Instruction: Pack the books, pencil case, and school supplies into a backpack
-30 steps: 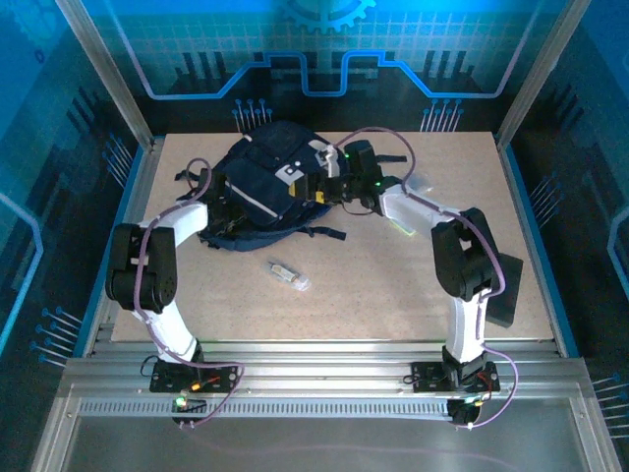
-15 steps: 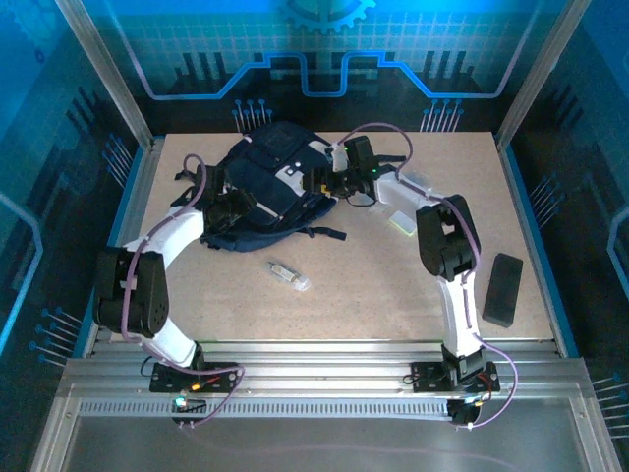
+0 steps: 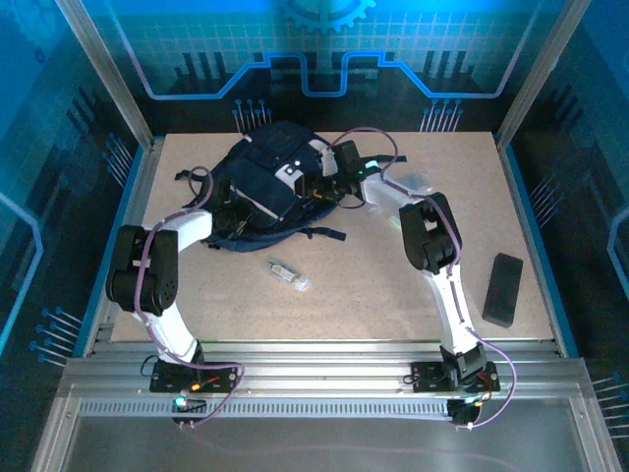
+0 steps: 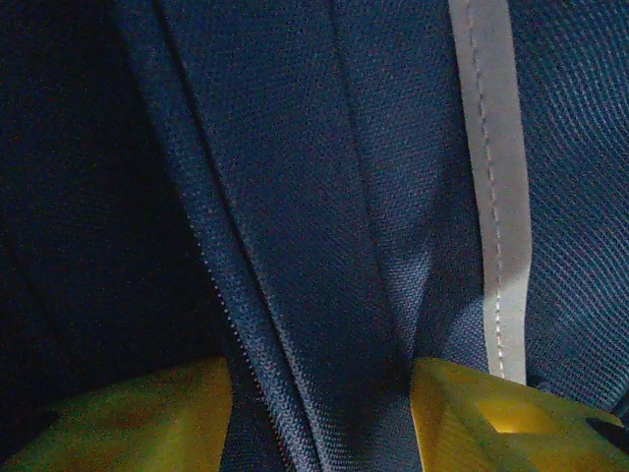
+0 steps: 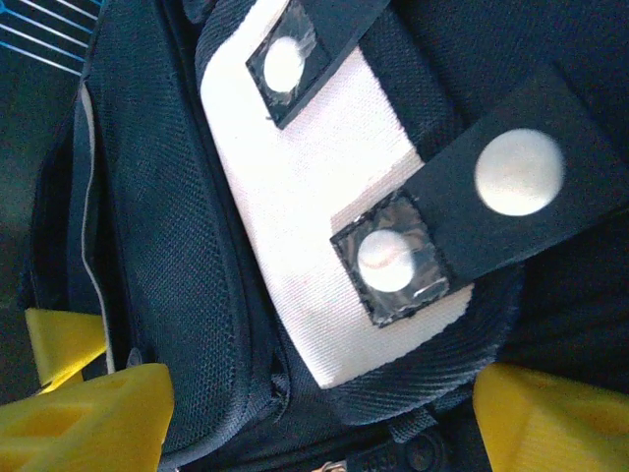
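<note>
Two arms reach in from the near edge of the table [image 3: 393, 305] toward the backpack [image 3: 260, 182], which lies at the far centre-left. The left arm folds sharply at a raised elbow, its forearm running right to the bag's near-left edge, where the left gripper [image 3: 228, 209] meets the fabric. In the left wrist view its yellow fingers [image 4: 118, 418] are closed on a fold of navy cloth with a zip line running down it (the fold fills the whole gap between them), and a pale stitched stripe [image 4: 486, 197] runs beside it. The right arm rises, bends at the elbow and stretches far-left to the bag's right side, where the right gripper [image 3: 324, 182] sits. Its fingers [image 5: 88, 413] are spread wide, holding nothing, over a white patch [image 5: 295, 197] crossed by black tabs with round white studs [image 5: 519, 173]. A short clear tube [image 3: 287, 274] lies on the table nearer the arms, apart from the bag, and a black block [image 3: 503, 288] lies at the right.
</note>
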`<state>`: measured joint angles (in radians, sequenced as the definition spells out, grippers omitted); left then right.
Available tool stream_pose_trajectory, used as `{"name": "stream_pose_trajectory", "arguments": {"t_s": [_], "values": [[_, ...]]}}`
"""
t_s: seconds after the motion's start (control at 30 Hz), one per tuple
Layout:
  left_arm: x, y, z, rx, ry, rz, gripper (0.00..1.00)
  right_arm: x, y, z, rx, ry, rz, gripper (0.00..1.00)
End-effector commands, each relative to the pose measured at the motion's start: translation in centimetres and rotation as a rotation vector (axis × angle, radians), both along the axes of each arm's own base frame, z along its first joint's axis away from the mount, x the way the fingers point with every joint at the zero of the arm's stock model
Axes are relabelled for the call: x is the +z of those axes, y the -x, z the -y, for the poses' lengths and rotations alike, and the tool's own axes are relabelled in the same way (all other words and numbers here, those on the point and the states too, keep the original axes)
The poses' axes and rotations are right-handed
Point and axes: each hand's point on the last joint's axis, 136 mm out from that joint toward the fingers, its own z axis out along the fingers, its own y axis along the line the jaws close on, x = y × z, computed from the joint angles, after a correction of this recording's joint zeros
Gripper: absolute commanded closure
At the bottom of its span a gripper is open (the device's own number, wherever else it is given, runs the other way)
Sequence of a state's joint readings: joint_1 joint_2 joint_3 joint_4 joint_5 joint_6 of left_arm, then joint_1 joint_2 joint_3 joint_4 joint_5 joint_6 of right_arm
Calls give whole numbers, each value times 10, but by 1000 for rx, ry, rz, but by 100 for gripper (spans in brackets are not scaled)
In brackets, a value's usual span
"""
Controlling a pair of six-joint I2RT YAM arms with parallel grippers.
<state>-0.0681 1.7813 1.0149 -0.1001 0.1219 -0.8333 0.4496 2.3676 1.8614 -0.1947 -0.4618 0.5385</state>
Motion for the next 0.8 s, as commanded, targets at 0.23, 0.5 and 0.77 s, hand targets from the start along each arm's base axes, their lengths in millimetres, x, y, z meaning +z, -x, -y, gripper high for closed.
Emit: {"name": "stream_pose_trajectory", "arguments": {"t_s": [0.23, 0.5, 0.77], "values": [[-38, -15, 11, -14, 26, -58, 48, 51, 104, -53, 199, -174, -150, 19], [-24, -25, 5, -48, -32, -45, 48, 93, 133, -32, 201, -151, -85, 19], [26, -27, -4, -118, -140, 19, 41, 77, 92, 76, -99, 175, 13, 19]]}}
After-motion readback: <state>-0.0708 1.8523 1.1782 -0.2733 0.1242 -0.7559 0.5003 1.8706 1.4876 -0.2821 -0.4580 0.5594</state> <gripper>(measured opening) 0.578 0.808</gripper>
